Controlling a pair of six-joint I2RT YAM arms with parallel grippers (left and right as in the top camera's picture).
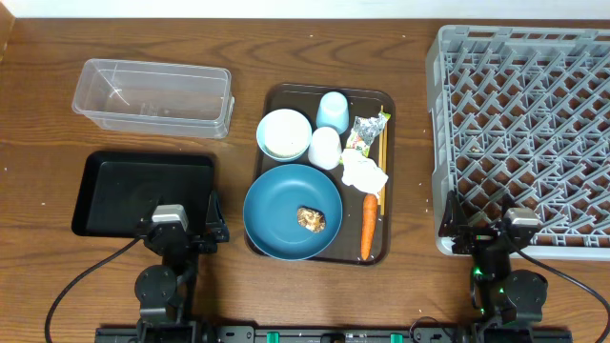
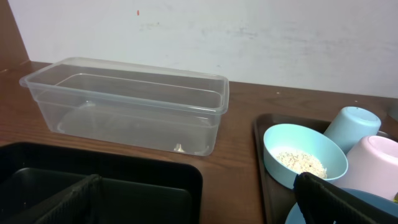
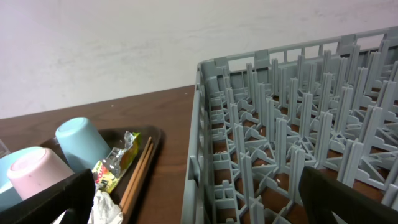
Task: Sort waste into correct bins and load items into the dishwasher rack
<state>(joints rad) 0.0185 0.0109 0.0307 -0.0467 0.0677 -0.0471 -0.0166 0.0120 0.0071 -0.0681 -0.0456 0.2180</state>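
Note:
On the brown serving tray, a large blue dish [image 1: 286, 211] carries a brown food lump [image 1: 311, 219]. Behind it stand a light-blue bowl [image 1: 284, 133] with rice [image 2: 301, 162], a light-blue cup [image 1: 332, 110] and a white cup [image 1: 325, 147]. A shiny wrapper [image 1: 367, 131], crumpled napkin [image 1: 363, 171], carrot [image 1: 369, 226] and chopsticks [image 1: 382, 162] lie along the tray's right side. The clear tub [image 1: 152, 95] and black tray [image 1: 143, 193] sit left, the grey rack [image 1: 524, 133] right. My left gripper [image 1: 179, 225] is open at the black tray's near edge. My right gripper [image 1: 488, 229] is open at the rack's near-left corner.
The dark brown serving tray [image 1: 386, 243] lies mid-table between the bins and the rack. Bare wood shows between the black tray and the serving tray [image 2: 230, 162] and between the serving tray and the rack [image 3: 171, 155]. A white wall [image 2: 249, 37] backs the table.

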